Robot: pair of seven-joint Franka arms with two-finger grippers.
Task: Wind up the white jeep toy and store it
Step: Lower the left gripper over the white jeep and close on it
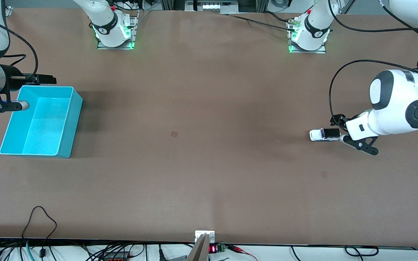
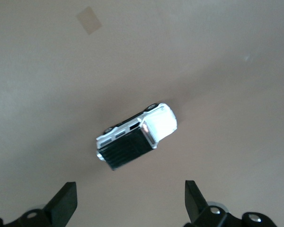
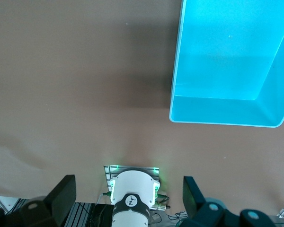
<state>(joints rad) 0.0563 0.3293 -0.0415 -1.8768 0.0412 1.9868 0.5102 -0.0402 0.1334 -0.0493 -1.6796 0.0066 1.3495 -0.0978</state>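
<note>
At the right arm's end of the worktop (image 1: 209, 181) stands one turquoise bin (image 1: 42, 121), with nothing in it. The right claw (image 3: 128, 198) hovers over its rim, fingers spread wide and holding nothing. One white jeep toy (image 1: 324, 135) sits on the worktop toward the left arm's end. The left claw (image 2: 131, 203) hangs well above it, jaws wide, not touching it.

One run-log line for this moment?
left gripper: open, over white jeep toy, no contact | right gripper: open, waiting by turquoise bin | jeep on table, bin empty
</note>
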